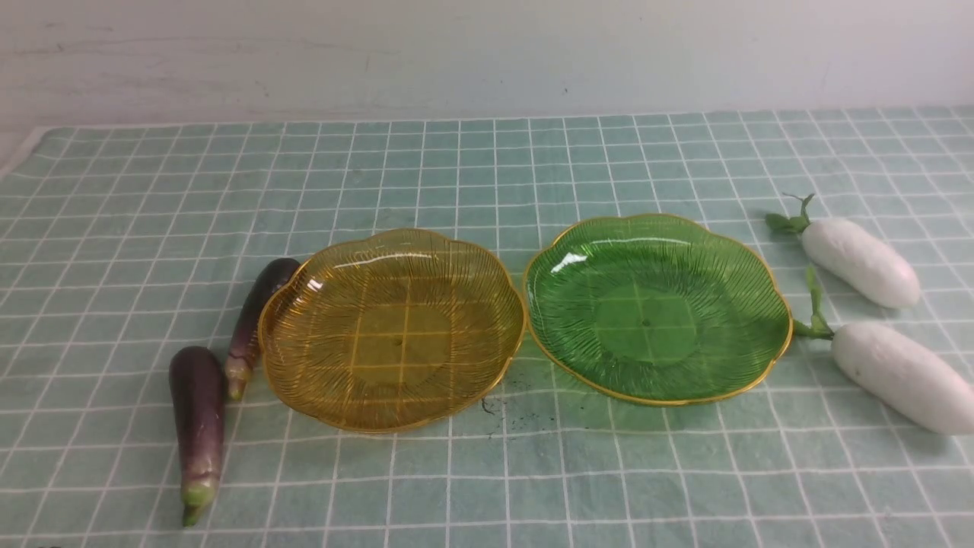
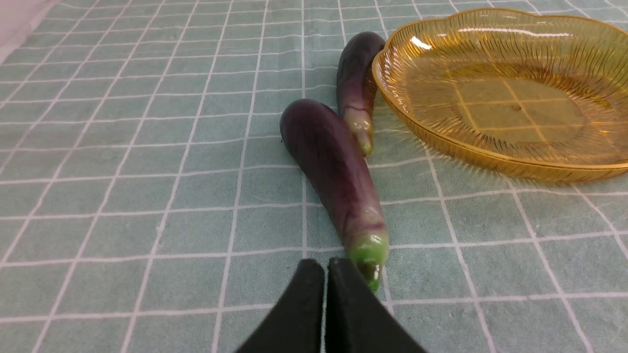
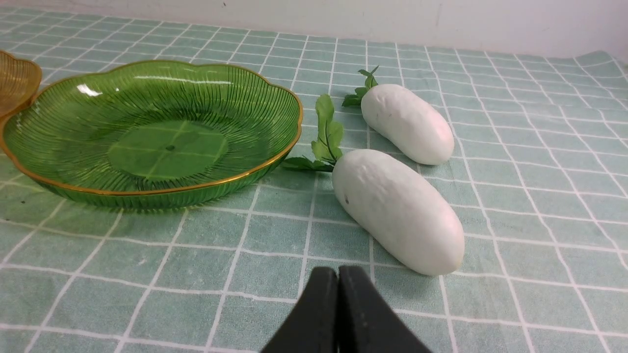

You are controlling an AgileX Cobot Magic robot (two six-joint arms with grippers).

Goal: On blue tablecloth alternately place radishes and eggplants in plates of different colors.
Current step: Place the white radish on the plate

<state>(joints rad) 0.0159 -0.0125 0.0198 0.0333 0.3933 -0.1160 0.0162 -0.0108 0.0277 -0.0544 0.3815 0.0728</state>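
On the blue tablecloth an amber-yellow plate and a green plate sit side by side, both holding nothing. Two eggplants lie left of the amber plate: the nearer apart from it, the farther against its rim. Two radishes lie right of the green plate, the nearer and the farther. No gripper shows in the front view. My left gripper is shut and empty, just short of the nearer eggplant's green tip. My right gripper is shut and empty, close to the nearer radish.
A pale wall runs behind the cloth. Small dark specks lie on the cloth between the plates' front edges. The cloth's left edge shows at the far left.
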